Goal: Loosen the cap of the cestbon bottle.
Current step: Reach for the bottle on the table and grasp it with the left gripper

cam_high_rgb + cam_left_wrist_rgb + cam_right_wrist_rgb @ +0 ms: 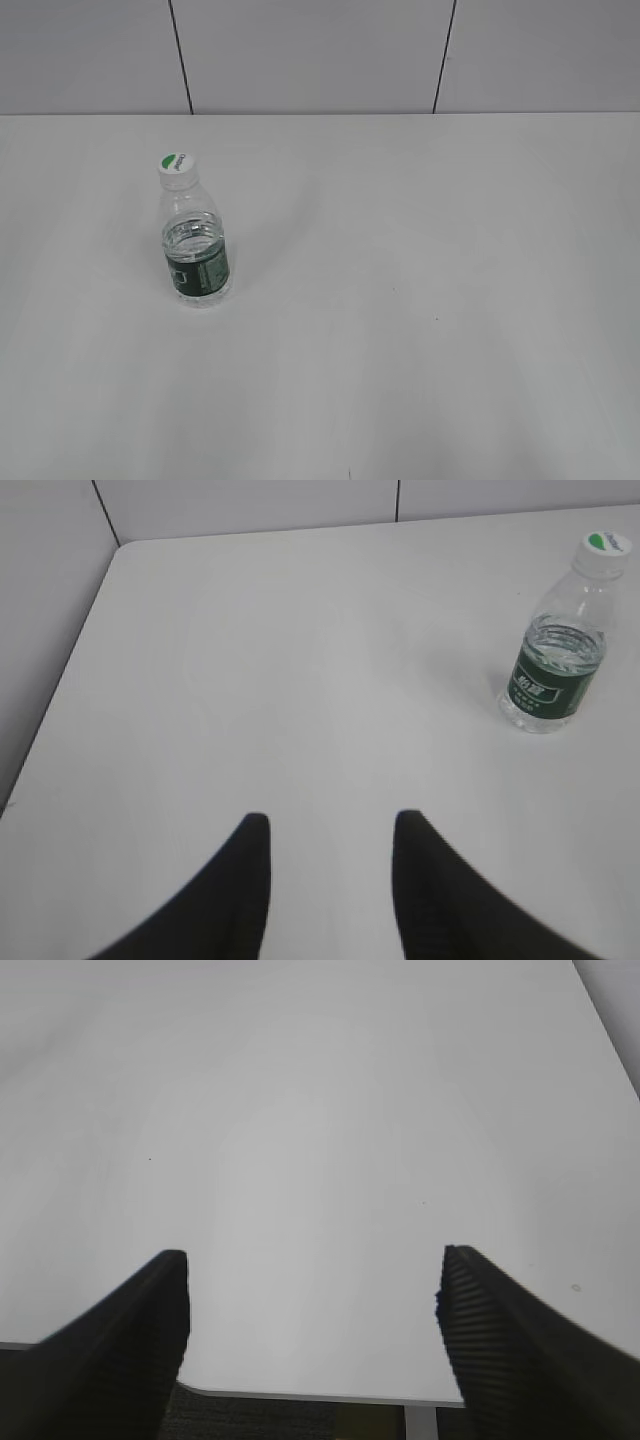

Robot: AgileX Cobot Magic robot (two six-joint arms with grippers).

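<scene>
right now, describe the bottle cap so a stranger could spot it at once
Start at the wide white table, then find the small clear plastic water bottle standing upright on its left side, a dark green label round its lower part. On top sits the small round white plastic screw cap, marked by a green half-circle.

The cestbon bottle (pixel 195 245) is clear plastic with a ribbed body and a dark green label band bearing pale lettering, and its cap (pixel 177 166) is white with a green half-circle mark on top. The tabletop (pixel 420 300) is plain white with a few tiny dark specks, and the wall (pixel 310 55) behind it is pale grey, split by thin dark seams. The fingers of the left hand (pixel 330 825) and the right hand (pixel 312 1260) are black, the right ones finely ridged.
</scene>
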